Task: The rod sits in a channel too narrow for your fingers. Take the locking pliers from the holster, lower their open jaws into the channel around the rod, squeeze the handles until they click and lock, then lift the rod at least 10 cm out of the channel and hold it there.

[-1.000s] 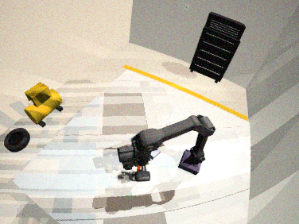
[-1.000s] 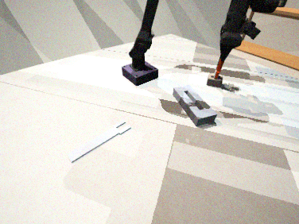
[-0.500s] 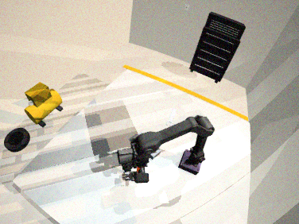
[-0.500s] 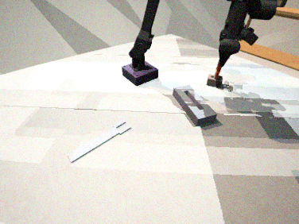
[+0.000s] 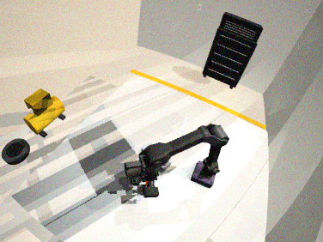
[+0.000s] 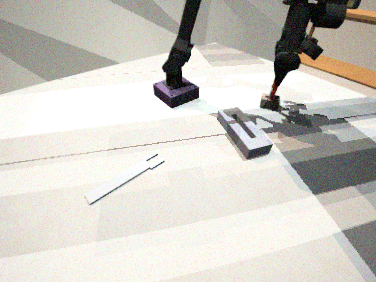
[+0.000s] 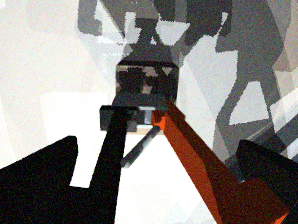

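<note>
The pliers (image 5: 148, 183) (image 6: 274, 93) (image 7: 175, 127) are still to be lifted: they are seen upright at the holster (image 6: 270, 102) (image 7: 147, 82), a small dark block on the table (image 6: 130, 220). The gripper (image 5: 143, 181) (image 6: 276, 84) (image 7: 161, 147) is held pointing down over them. Its jaws are opened almost fully, with nothing gripped. In the wrist view, a black handle (image 7: 107, 165) and an orange handle (image 7: 197, 160) are framed between the black fingers, the two handles being spread apart toward the camera.

The grey block (image 6: 259, 146) with the narrow channel (image 6: 242, 123) is placed near the holster, lying flat. The rod cannot be made out inside the channel, so its exact position cannot be told. A pale, flat two-pronged piece (image 6: 122, 180) is laid on the table, well apart from the block.

The arm (image 5: 182, 143) (image 6: 186, 30) is mounted on a purple base (image 5: 198, 178) (image 6: 164, 98) and is stretched out to the holster. Beyond the table, a black tool cabinet (image 5: 234, 51), a yellow machine (image 5: 45, 113) and a tyre (image 5: 6, 152) can be seen.
</note>
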Available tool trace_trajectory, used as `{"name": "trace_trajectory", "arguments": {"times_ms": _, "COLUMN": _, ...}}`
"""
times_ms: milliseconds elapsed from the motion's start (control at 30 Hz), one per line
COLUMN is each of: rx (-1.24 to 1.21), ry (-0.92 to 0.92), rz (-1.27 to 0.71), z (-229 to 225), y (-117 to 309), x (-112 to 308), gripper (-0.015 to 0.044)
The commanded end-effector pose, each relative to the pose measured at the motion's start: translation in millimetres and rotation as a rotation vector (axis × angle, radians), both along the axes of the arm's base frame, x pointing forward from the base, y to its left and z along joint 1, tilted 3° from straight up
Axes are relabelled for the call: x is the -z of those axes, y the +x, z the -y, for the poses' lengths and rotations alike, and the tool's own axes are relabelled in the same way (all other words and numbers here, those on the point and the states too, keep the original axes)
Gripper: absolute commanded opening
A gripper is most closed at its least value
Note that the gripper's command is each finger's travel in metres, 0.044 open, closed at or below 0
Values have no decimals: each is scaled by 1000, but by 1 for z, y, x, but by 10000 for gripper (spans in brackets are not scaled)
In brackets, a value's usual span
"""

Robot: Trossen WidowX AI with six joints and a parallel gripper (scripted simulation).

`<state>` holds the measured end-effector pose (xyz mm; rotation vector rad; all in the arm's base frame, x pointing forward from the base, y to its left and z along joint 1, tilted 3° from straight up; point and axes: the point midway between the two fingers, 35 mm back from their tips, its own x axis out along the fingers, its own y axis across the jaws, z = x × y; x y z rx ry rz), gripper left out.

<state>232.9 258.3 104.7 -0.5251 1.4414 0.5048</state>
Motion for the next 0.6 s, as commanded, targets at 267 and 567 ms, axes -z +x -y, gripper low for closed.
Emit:
{"name": "trace_trajectory", "arguments": {"times_ms": 267, "rx": -5, "ry": -4, "rz": 1, "z": 0, "y": 0, "x": 1, "gripper": 415}}
{"name": "trace_trajectory", "arguments": {"times_ms": 567, "rx": -5, "ry": -4, "rz": 1, "z": 0, "y": 0, "x": 1, "gripper": 403}}
